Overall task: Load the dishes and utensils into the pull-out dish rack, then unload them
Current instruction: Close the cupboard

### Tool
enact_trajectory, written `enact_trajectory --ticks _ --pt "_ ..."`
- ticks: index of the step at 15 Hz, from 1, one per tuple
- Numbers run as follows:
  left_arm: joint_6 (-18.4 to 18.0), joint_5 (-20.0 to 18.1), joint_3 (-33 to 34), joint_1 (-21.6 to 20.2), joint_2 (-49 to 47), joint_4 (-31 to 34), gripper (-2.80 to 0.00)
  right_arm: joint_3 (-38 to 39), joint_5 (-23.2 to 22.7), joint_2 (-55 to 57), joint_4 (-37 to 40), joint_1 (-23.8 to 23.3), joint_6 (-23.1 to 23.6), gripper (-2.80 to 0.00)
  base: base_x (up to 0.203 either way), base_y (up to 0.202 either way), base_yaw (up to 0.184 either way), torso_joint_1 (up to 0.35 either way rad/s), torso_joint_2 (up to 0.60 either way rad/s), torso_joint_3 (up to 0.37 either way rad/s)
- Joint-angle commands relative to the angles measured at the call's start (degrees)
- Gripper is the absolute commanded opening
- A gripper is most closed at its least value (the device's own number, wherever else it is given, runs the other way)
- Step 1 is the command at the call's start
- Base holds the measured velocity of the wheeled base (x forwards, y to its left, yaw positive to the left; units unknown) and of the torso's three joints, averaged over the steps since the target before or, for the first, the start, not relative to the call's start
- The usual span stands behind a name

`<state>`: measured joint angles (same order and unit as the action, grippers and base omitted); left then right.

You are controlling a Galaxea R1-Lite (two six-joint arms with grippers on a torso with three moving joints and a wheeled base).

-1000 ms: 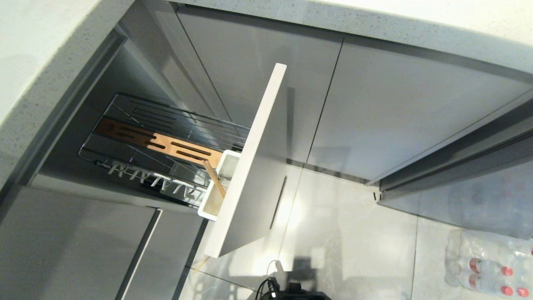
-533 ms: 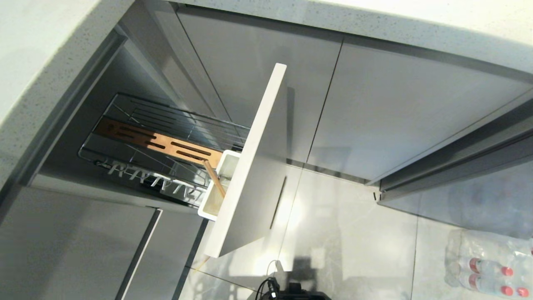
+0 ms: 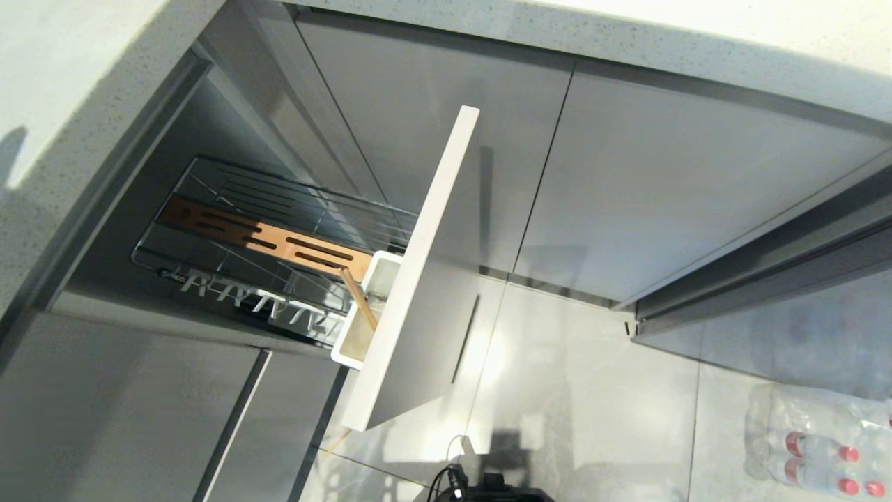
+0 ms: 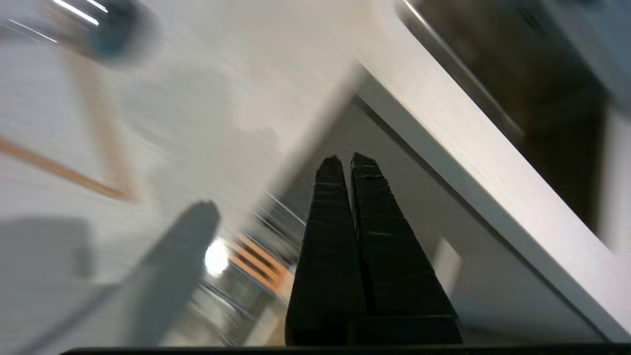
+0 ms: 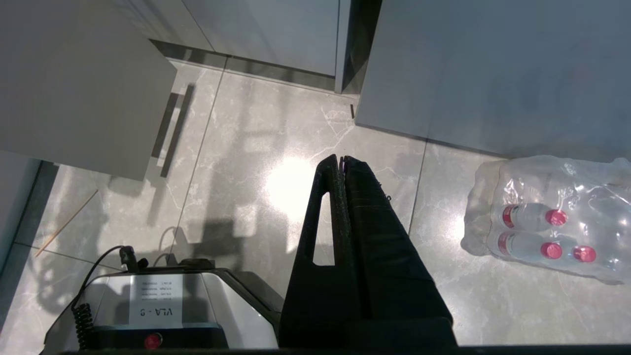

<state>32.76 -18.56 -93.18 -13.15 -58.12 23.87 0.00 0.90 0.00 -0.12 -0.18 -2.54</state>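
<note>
Overhead, left gripper [image 4: 345,162] clenched, empty, pointing past counter edge [image 4: 473,167] twd rack [image 3: 279,230]. Right gripper [image 5: 341,160] clamped, empty, aimed at floor [image 5: 246,148].

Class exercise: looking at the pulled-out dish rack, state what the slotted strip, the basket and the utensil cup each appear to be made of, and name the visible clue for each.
Slotted strip: probably wood, matte, from its warm brown tone.
Basket: metal wire, likely chromed; thin rods with bright glints.
Utensil cup: seemingly white plastic, smooth and opaque with rounded corners; could be enamel.
</note>
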Motion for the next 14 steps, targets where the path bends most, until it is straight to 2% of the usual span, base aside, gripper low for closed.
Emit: enact_trajectory --ticks 1,3,5,6,7,8,9,10,12,13,14 --pt "0.8 -20.0 -0.5 1.7 -0.4 2.2 -2.80 0.0 0.0 0.1 0.0 0.0 0.0 -2.80 0.000 0.000 0.000 0.000 0.00 0.000" --pt "2.5 -39.1 0.0 2.7 -1.7 4.0 -2.80 0.0 0.0 0.0 -0.1 0.0 0.0 -2.80 0.000 0.000 0.000 0.000 0.00 0.000" --pt "3.3 -55.2 1.0 3.8 -4.5 4.6 -2.80 0.0 0.1 0.0 0.0 0.0 0.0 -2.80 0.000 0.000 0.000 0.000 0.00 0.000" --pt "3.6 -59.7 1.1 5.1 -7.1 4.7 -2.80 0.0 0.0 0.0 0.0 0.0 0.0 -2.80 0.000 0.000 0.000 0.000 0.00 0.000" --pt "3.8 -61.9 0.5 6.4 -9.2 4.9 -2.80 0.0 0.1 0.0 0.0 0.0 0.0 -2.80 0.000 0.000 0.000 0.000 0.00 0.000" --pt "4.0 -62.1 -0.3 7.8 -11.4 5.1 -2.80 0.0 0.0 0.0 -0.1 0.0 0.0 -2.80 0.000 0.000 0.000 0.000 0.00 0.000" --pt "4.4 -60.2 -0.9 9.6 -13.7 5.3 -2.80 0.0 0.0 0.1 0.0 0.0 0.0 -2.80 0.000 0.000 0.000 0.000 0.00 0.000" --pt "4.8 -56.0 -1.7 12.7 -15.9 5.5 -2.80 0.0 0.0 0.0 0.0 0.0 0.0 -2.80 0.000 0.000 0.000 0.000 0.00 0.000" --pt "4.9 -40.5 -4.5 20.7 -20.1 8.3 -2.80 0.0 0.0 0.0 0.0 0.0 0.0 -2.80 0.000 0.000 0.000 0.000 0.00 0.000" --pt "4.4 -30.0 -6.2 26.0 -22.2 10.6 -2.80 0.0 0.1 0.0 -0.1 0.0 0.0 -2.80 0.000 0.000 0.000 0.000 0.00 0.000" --pt "3.1 -22.2 -7.2 31.3 -23.9 12.9 -2.80 0.0 0.0 0.1 0.0 0.0 0.0 -2.80 0.000 0.000 0.000 0.000 0.00 0.000"
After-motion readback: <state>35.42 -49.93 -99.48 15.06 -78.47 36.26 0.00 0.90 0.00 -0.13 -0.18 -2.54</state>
